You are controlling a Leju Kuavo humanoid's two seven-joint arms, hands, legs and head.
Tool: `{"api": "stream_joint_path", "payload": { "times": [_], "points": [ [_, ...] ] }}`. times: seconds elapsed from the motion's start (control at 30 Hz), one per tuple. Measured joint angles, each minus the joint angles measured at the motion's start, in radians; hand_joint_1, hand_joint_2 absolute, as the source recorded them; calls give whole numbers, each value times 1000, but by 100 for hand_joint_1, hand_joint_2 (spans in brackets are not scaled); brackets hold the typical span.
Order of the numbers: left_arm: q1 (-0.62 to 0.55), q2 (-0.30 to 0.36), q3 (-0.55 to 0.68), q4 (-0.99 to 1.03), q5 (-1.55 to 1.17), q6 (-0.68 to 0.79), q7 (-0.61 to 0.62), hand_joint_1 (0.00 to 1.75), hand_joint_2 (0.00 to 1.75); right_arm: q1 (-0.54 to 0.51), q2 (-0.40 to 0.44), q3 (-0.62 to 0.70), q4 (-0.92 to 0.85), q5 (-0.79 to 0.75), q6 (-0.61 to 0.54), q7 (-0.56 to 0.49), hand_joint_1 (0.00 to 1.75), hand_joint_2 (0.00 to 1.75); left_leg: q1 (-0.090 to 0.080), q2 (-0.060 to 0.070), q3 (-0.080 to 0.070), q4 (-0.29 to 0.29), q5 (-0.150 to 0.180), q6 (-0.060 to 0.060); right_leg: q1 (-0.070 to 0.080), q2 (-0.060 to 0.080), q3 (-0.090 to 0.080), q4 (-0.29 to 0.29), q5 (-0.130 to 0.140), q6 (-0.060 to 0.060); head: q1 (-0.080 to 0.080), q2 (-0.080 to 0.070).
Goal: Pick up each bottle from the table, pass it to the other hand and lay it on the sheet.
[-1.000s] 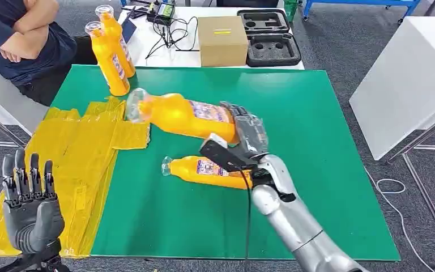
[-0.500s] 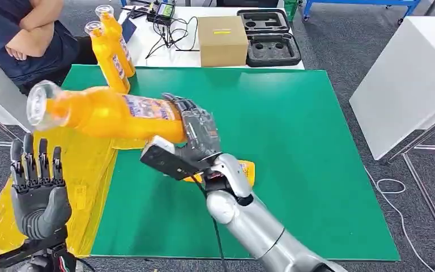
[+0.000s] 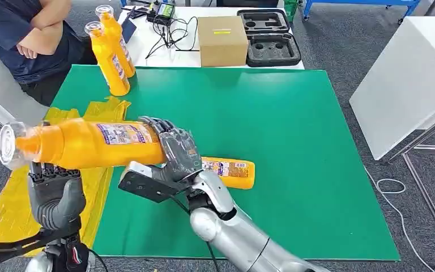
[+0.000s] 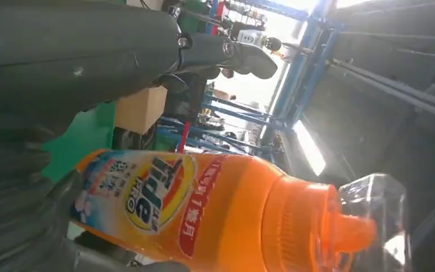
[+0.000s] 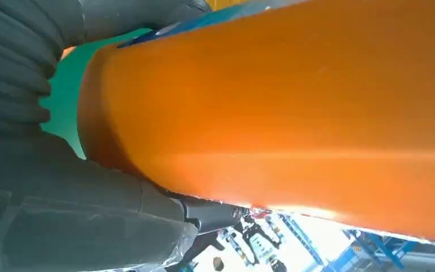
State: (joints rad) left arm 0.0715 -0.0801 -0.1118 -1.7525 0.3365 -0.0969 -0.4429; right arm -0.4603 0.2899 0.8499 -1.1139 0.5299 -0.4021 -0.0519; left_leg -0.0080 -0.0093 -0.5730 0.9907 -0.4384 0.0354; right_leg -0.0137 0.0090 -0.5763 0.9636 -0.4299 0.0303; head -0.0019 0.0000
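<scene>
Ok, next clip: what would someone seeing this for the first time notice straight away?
The big orange bottle held sideways in mid-air by the right hand, its clear cap reaching out above the left hand and the yellow sheet. Next, a second orange bottle lying on the green mat just behind the right arm. Two more bottles stand at the mat's far left corner, beside a seated person.

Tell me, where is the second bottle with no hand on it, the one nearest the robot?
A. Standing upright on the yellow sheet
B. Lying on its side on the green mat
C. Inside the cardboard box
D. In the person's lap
B: the lying bottle rests on its side on the green mat, partly hidden behind the right hand.
</scene>
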Motion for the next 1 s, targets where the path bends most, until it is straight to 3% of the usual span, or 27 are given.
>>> {"api": "stream_joint_path", "payload": {
  "times": [0.83,0.87,0.9,1.0],
  "points": [
    [-18,-15,-23,10,-42,44,-9,0,175,5,19,192,-14,53,57,51,175,175,0,0,0,0,0,0,0,0,0,0,0,0,0,0],
    [-18,-17,-22,10,-42,44,-8,73,175,4,19,197,-14,53,56,53,175,175,0,0,0,0,0,0,0,0,0,0,0,0,0,0],
    [-17,-18,-20,9,-41,44,-8,175,175,4,19,201,-14,53,55,55,175,175,0,0,0,0,0,0,0,0,0,0,0,0,0,0],
    [-15,-19,-17,3,-40,44,-8,175,175,1,19,214,-14,53,52,65,175,175,0,0,0,0,0,0,0,0,0,0,0,0,0,0]
  ]
}}
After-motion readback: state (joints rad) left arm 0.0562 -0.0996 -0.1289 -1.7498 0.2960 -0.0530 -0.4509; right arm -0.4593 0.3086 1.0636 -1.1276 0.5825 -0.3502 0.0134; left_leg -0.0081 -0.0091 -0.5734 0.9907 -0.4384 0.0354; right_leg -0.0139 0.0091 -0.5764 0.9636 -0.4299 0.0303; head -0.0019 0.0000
